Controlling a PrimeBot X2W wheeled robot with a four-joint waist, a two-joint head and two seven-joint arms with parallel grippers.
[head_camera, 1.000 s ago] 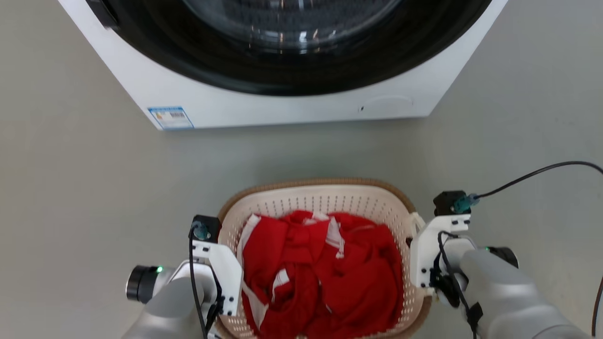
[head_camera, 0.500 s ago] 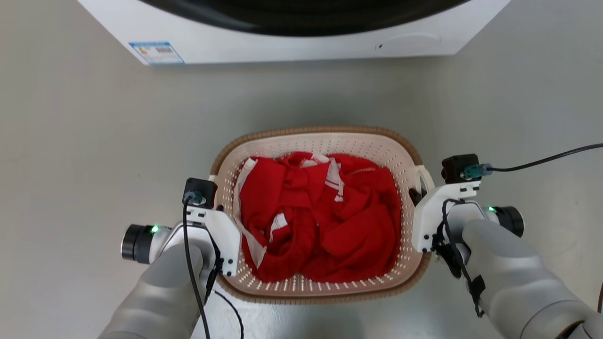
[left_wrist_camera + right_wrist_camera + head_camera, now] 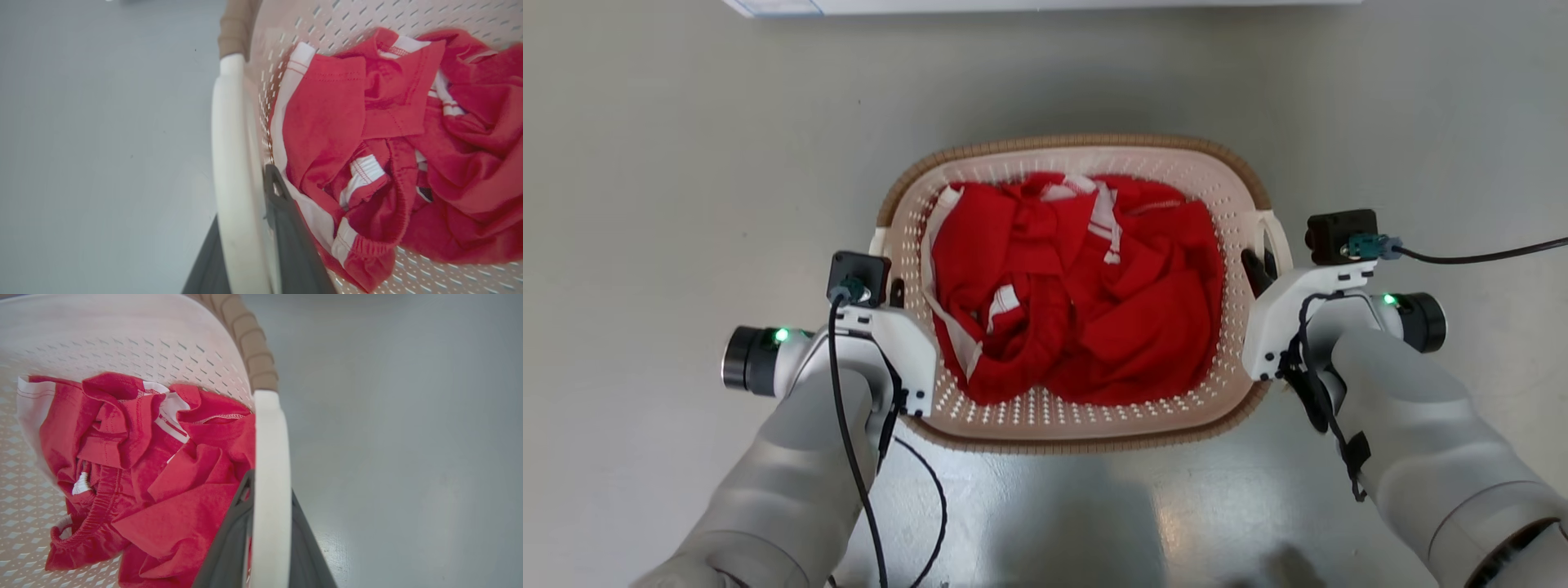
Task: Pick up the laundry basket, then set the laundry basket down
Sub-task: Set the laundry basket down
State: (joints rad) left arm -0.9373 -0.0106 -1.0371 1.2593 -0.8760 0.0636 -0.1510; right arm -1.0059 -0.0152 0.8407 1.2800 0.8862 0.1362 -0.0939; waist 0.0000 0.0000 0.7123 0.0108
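Readable text: none could be made out in any view.
Sticker (image 3: 772, 6): a blue-edged sliver on the white appliance (image 3: 1094, 4), well ahead of the left hand (image 3: 894, 287), was cut off by the head view's top edge; its print was too small and too cropped to read.
Marks on the laundry basket (image 3: 1086, 143): between the two hands, its rim and perforated wall showed only pattern, nothing legible.
Red garment (image 3: 1094, 310): the white bands on it were plain trim, not lettering.
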